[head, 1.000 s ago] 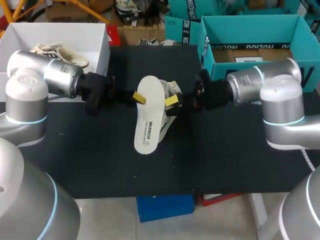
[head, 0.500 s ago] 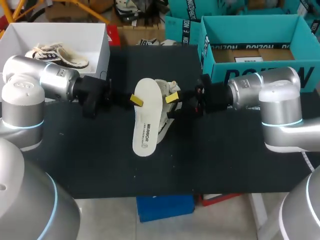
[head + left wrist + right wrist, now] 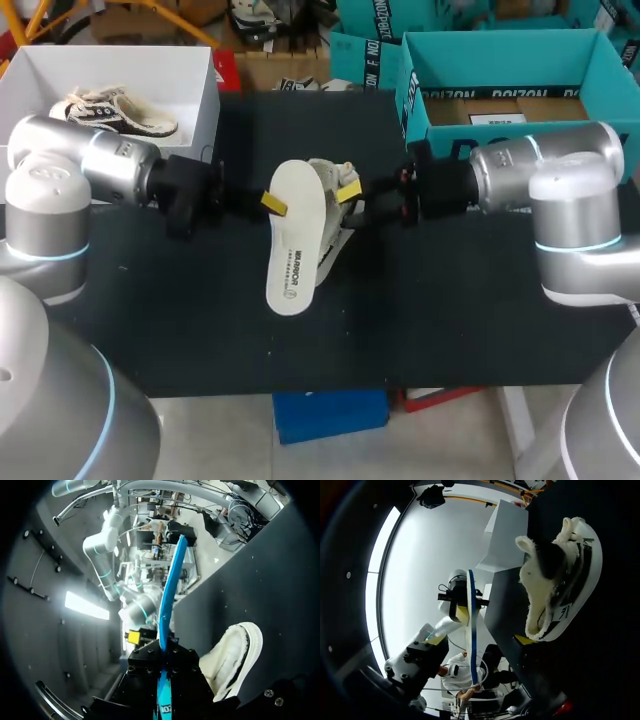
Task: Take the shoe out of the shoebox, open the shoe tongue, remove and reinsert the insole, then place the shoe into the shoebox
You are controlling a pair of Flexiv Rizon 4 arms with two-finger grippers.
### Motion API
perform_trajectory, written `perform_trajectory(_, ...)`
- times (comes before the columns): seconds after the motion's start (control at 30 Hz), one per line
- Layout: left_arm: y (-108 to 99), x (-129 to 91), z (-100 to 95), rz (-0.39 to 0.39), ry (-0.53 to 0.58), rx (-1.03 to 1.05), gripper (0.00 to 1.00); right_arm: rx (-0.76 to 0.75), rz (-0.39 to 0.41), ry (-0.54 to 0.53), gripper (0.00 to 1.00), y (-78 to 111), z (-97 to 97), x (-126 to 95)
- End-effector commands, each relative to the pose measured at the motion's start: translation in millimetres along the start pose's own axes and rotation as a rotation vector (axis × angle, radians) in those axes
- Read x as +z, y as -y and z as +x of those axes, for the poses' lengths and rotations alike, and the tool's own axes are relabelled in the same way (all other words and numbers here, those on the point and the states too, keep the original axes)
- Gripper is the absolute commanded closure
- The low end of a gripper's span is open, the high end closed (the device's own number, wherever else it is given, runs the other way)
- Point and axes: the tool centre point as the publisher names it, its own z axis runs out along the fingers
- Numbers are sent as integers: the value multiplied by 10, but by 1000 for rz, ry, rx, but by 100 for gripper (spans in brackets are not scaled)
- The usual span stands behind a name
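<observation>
Head view shows the white insole point(image 3: 292, 240) nearest, hanging heel-down over the black mat point(image 3: 200, 320). The left gripper point(image 3: 273, 203) has its fingers clamped on the insole's upper edge. Just behind it the shoe point(image 3: 338, 225) lies tipped on its side, with the right gripper point(image 3: 348, 192) pinching its collar. At the far edge are a white box point(image 3: 190, 70) holding another shoe point(image 3: 115, 110), and a teal box point(image 3: 500, 45).
</observation>
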Motion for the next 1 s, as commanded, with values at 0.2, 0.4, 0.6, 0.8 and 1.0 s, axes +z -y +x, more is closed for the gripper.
perform_trajectory(0.2,-88,71,31,-11,-2,-2,100,17,-21,8,29,40,18,87)
perform_trajectory(0.4,-119,154,37,-5,2,-5,100,21,-23,2,21,44,42,137)
perform_trajectory(0.6,-126,187,52,3,-2,-9,100,24,-23,-6,35,60,25,158)
perform_trajectory(0.8,-156,223,69,-2,3,-15,100,29,-25,-10,51,62,1,170)
perform_trajectory(1.0,-194,313,64,0,21,-24,100,35,-28,-20,50,75,-38,186)
